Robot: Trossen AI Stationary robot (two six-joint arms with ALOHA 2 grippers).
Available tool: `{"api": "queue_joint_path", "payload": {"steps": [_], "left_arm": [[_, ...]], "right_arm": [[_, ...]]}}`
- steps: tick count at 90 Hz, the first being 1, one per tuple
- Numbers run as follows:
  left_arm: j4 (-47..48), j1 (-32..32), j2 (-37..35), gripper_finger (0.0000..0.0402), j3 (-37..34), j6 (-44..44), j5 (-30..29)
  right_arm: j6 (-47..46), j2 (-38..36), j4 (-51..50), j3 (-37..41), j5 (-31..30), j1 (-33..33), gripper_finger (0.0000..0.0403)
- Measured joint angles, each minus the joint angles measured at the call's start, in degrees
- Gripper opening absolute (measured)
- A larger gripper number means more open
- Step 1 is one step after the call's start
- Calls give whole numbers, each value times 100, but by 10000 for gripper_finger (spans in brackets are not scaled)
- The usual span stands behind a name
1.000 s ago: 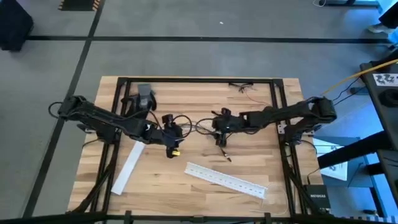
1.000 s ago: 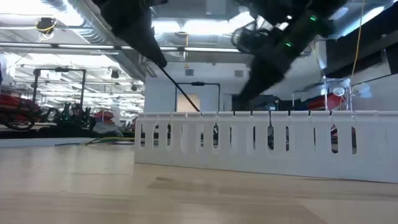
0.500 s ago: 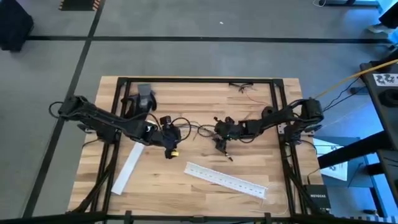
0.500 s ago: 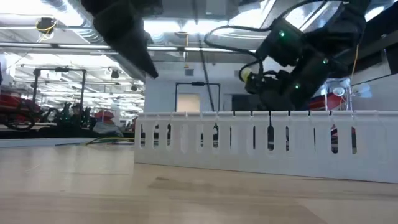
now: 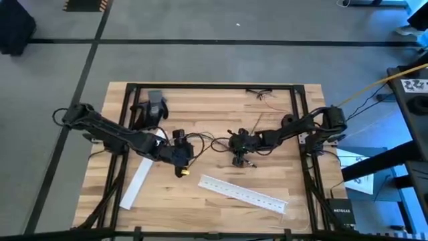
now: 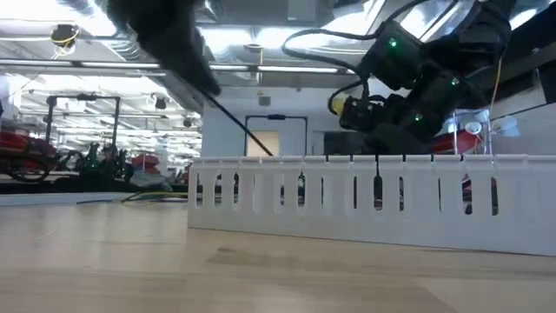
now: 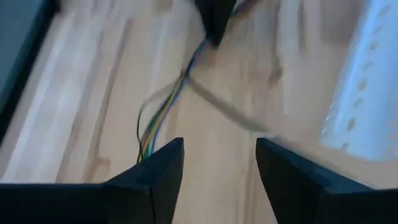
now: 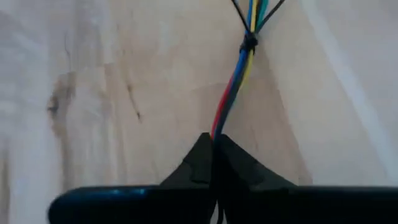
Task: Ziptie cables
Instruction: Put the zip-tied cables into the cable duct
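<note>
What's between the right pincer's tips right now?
The right pincer is shut on the cables: coloured wires run from its tips out to a dark tie around the bundle. How far the wires reach back inside the closed tips is hidden. The left pincer is open, nothing between its tips.

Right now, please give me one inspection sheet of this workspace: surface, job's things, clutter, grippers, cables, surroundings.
Surface: wooden table, dark frame around it.
Job's things: the cables, coloured wires bound by a dark tie, run between both grippers.
Clutter: long white perforated strip at the near side; second white strip on the left; grey block at the far left; loose thin wires at the far edge.
Grippers: left gripper open above the table; right gripper shut on the cables.
Cables: arm wiring, the job's coloured wires and the loose thin wires at the far edge.
Surroundings: grey floor, black tape lines.
</note>
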State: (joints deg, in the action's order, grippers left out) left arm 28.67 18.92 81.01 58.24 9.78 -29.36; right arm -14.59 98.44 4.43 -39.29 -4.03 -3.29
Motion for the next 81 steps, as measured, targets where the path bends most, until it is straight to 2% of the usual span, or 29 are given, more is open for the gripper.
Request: {"api": "queue_joint_path", "payload": {"steps": [21,40,48,57,67,81], "left_arm": [[-623,-63,-2,194,35,-474,-16],[-804,-65,106,194,33,-792,5],[-1194,-78,151,194,32,-1050,311],[-1616,-122,241,194,33,-1289,452],[-1968,-264,436,194,33,-1602,905],[-2111,-525,961,194,33,-1774,974]], "right_arm": [[107,-530,-1607,-892,123,-350,5],[110,-442,-1591,-1779,362,-669,2],[134,-444,-1851,-2033,193,-651,1],[154,-444,-1819,-2109,116,-639,1],[184,-444,-1867,-2127,127,-648,1],[260,-444,-1849,-2131,-39,-703,1]]}}
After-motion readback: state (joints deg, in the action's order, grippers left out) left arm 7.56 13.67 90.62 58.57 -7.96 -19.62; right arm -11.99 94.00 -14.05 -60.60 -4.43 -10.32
